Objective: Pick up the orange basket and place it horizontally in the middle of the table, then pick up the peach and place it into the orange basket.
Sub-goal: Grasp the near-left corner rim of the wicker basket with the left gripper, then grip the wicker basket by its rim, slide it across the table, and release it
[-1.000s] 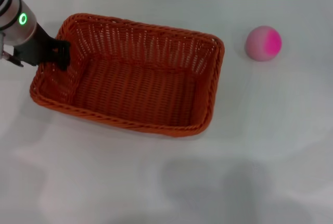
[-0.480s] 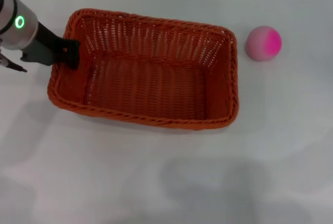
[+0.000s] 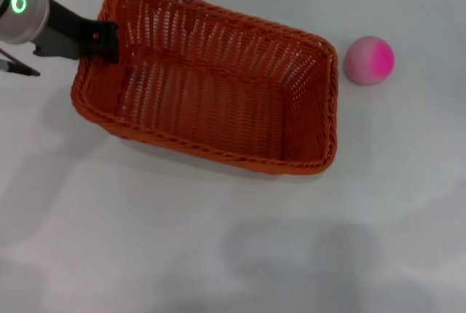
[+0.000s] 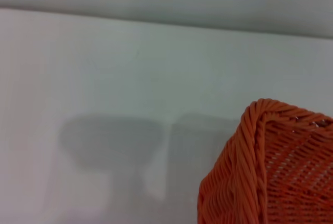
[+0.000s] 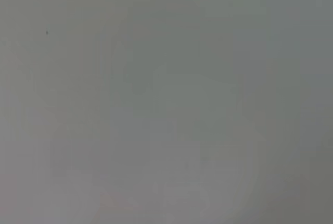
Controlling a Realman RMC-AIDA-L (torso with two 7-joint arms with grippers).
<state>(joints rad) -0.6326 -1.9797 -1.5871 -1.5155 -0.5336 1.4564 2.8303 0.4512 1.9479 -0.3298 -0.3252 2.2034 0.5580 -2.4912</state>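
White tabletop [image 3: 218, 255], plain. Over the last second the basket [image 3: 211, 80] has swung and shifted up the frame, left end raised, so not yet set down level. Left tool [image 3: 102, 40] clenched on the rim, upper left. Orange open weave, braided rim. Peach [image 3: 369, 60] upper right, untouched.

The left gripper [image 3: 104, 40] reaches in from the far left, its dark fingers clamped together at the far-left corner; the right arm is unseen.
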